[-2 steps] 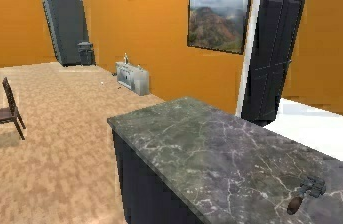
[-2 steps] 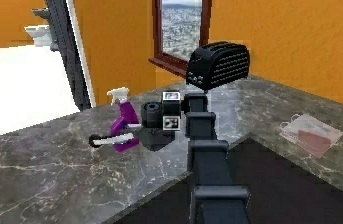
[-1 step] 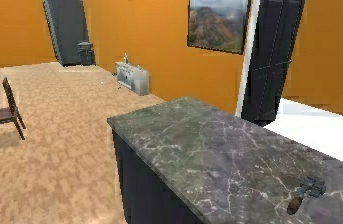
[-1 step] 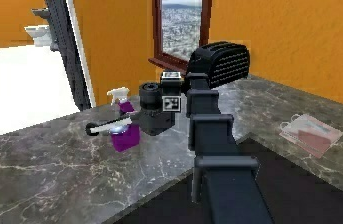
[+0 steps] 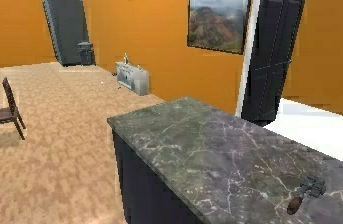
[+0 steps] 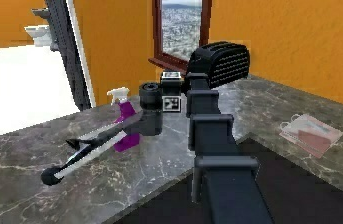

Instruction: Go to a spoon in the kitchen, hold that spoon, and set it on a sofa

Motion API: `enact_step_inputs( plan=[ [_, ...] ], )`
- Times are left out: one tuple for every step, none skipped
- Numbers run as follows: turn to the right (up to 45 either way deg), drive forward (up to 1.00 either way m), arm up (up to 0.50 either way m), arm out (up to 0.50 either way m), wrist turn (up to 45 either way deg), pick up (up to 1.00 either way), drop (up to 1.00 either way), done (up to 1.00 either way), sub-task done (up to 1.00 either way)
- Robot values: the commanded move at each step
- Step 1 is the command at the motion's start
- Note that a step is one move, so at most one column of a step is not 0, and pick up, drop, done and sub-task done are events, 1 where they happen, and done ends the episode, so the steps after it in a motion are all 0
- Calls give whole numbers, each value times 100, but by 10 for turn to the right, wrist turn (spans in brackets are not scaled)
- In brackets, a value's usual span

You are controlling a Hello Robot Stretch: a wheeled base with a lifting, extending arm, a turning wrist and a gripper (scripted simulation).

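The arm (image 6: 214, 150) rises over a dark marble counter (image 6: 39, 140) in the arm side view. Its gripper (image 6: 63, 163) reaches toward the left, with thin fingers (image 6: 89, 152) low above the stone. A purple spray bottle (image 6: 126, 122) with a white trigger stands on the counter right behind the gripper, so I cannot tell whether it holds anything. No shape I can call a spoon stands out. In the forward view, two small dark things (image 5: 305, 192) lie near the same counter's (image 5: 209, 140) near right corner.
A black toaster (image 6: 219, 65) sits under a window (image 6: 183, 30), and a reddish see-through tray (image 6: 310, 134) lies at the counter's right. Ahead are orange walls, a framed picture (image 5: 218, 24), a dark door (image 5: 272, 60), a grey box (image 5: 133, 76), a chair (image 5: 4, 110) and open tan floor (image 5: 59, 150).
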Motion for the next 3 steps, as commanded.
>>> enact_step_inputs(
  plan=[
    [0, 0, 0, 0, -390, 0, 0, 0, 0],
    [0, 0, 0, -22, 0, 0, 0, 0, 0],
    [-450, 0, 0, 0, 0, 0, 0, 0, 0]
  ],
)
